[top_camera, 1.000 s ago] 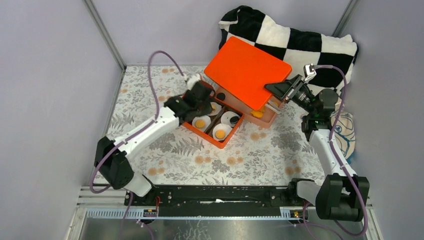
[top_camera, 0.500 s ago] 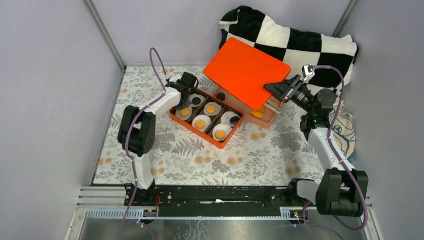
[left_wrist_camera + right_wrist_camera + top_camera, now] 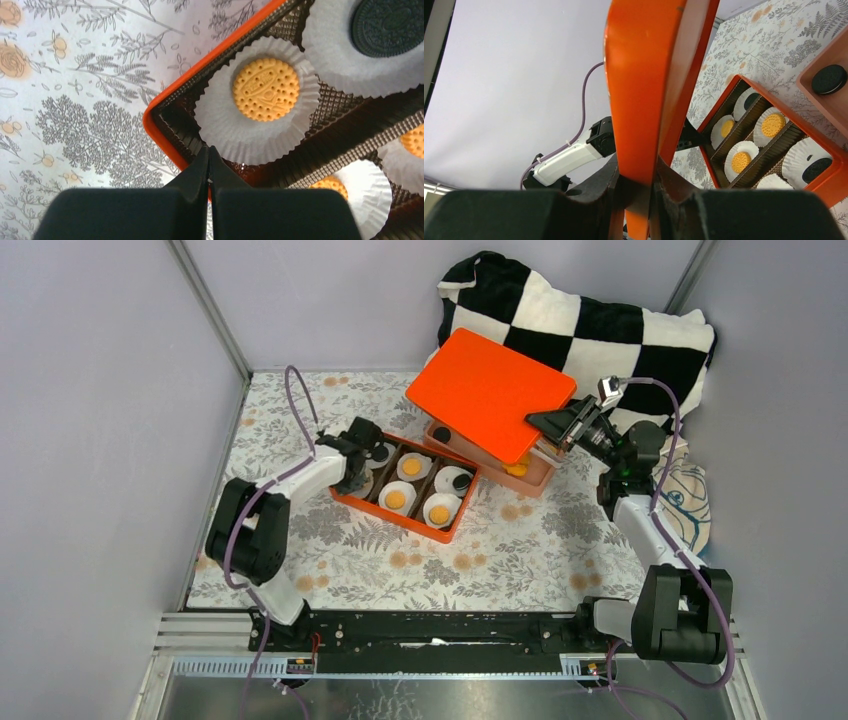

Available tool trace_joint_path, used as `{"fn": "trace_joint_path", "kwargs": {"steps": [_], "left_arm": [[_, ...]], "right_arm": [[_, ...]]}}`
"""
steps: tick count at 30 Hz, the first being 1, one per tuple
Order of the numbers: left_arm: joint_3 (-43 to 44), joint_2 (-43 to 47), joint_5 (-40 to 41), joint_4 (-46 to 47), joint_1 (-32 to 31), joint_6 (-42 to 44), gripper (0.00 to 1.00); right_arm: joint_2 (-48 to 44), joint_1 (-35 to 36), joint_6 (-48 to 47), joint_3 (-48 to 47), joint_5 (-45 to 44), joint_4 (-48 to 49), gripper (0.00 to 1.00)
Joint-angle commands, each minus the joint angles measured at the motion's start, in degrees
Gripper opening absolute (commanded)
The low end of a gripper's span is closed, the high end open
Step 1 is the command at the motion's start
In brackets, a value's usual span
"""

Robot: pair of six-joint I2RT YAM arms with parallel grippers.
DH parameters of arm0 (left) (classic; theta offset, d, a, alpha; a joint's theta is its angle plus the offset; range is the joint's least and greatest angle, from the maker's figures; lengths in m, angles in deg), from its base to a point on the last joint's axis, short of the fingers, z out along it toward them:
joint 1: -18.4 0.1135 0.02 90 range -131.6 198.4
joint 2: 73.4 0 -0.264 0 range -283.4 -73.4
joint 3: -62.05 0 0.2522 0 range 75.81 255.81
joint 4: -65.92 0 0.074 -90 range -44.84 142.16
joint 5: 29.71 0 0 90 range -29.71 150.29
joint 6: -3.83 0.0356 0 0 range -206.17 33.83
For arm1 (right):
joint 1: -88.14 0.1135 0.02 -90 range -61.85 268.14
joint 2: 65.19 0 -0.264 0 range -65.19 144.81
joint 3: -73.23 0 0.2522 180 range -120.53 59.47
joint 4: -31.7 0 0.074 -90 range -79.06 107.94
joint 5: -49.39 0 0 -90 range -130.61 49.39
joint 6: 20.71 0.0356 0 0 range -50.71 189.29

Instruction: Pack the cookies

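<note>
Left claw is pinched shut, now backed off to the tray's left corner. Right claw clamps the orange lid just past the tray. The cookies sit inside the tray, so lidding looks next.

The left arm bends at the elbow and reaches forward and inward — the left gripper points down, fingers pressed together. The right arm stays nearly still, the right gripper pinching a lid edge.
</note>
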Motion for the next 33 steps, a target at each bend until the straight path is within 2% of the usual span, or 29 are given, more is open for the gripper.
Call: {"fn": "trace_joint_path", "kwargs": {"steps": [1, 5, 9, 15, 19, 22, 28, 31, 33], "left_arm": [[-3.1, 4.5, -1.6, -0.9, -2.5, -2.0, 0.00], [-4.7, 8.5, -4.8, -1.1, -7.0, -4.6, 0.00], [-9.1, 11.5, -12.6, 0.2, -10.8, -7.9, 0.00], [-17.9, 16.0, -15.1, 1.9, -13.9, -11.0, 0.00], [-18.9, 19.9, -15.2, 0.3, -15.0, -12.0, 0.00], [-14.7, 23.6, -12.3, -2.2, -15.4, -11.8, 0.00], [5.1, 26.7, -2.7, -6.6, -15.3, -6.4, 0.00], [10.6, 26.5, 5.8, -8.0, -14.8, -4.8, 0.00], [11.6, 25.9, 6.7, -8.0, -13.4, -3.7, 0.00]], "right_arm": [[-0.5, 0.1, 0.8, 0.3, 1.3, 7.6, 0.05], [-0.3, 0.1, 0.9, 0.6, 2.0, 7.8, 0.05], [-0.3, 0.1, 2.3, 1.7, 2.1, 9.2, 0.05], [-0.9, 0.1, 2.8, 2.5, 2.3, 9.6, 0.05], [-1.0, 0.1, 2.9, 2.7, 2.5, 9.5, 0.05], [-1.3, 0.1, 3.3, 3.1, 2.9, 10.6, 0.05], [-3.6, 1.3, 3.3, 3.1, 5.8, 8.6, 0.04], [-6.5, 8.0, -5.9, 2.2, 5.6, -7.0, 0.04], [-7.7, 13.5, -11.2, 2.5, 3.9, -13.9, 0.03]]}}
